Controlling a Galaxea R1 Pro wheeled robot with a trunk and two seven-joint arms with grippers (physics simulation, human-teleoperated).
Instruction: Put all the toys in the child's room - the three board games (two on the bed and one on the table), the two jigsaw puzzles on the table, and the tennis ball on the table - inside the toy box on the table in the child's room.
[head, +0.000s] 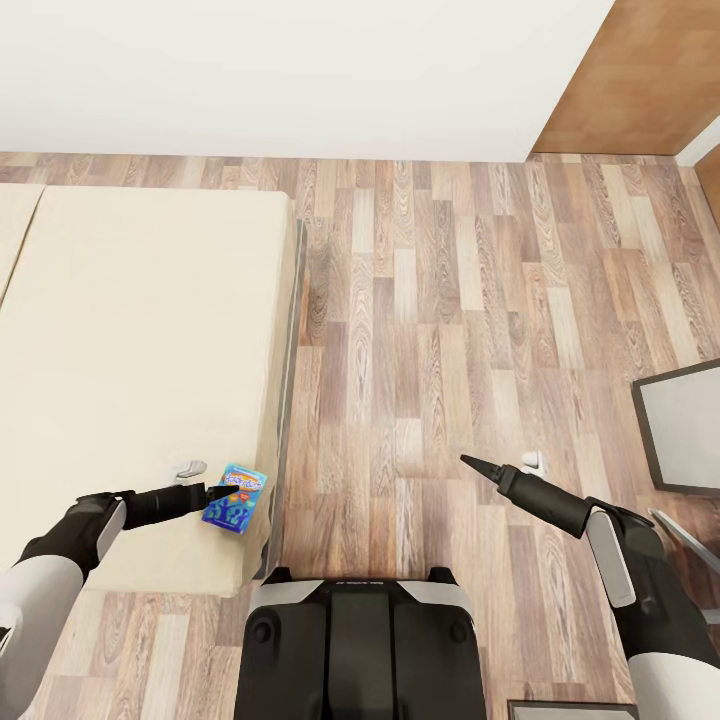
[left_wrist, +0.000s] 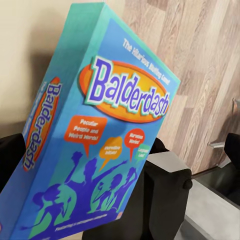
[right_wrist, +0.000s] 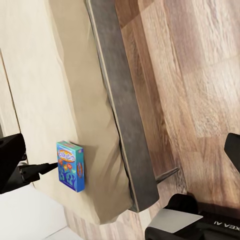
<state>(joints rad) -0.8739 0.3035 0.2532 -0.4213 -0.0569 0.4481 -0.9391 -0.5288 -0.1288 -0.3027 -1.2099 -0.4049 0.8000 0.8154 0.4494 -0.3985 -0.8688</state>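
The left gripper (head: 222, 491) is open at the blue board game (head: 234, 497) at the bed's (head: 130, 330) near right corner; the right gripper (head: 470, 462) is wide open, empty, over the floor (head: 440, 300).

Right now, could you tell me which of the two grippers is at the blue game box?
The left gripper, whose open fingers are at the blue Balderdash box on the bed; the right gripper hangs over bare floor.

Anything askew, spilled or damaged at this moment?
Nothing looks damaged or spilled. The blue Balderdash box sits tilted at the bed corner with the left gripper open at it; the right gripper hangs over bare floor.
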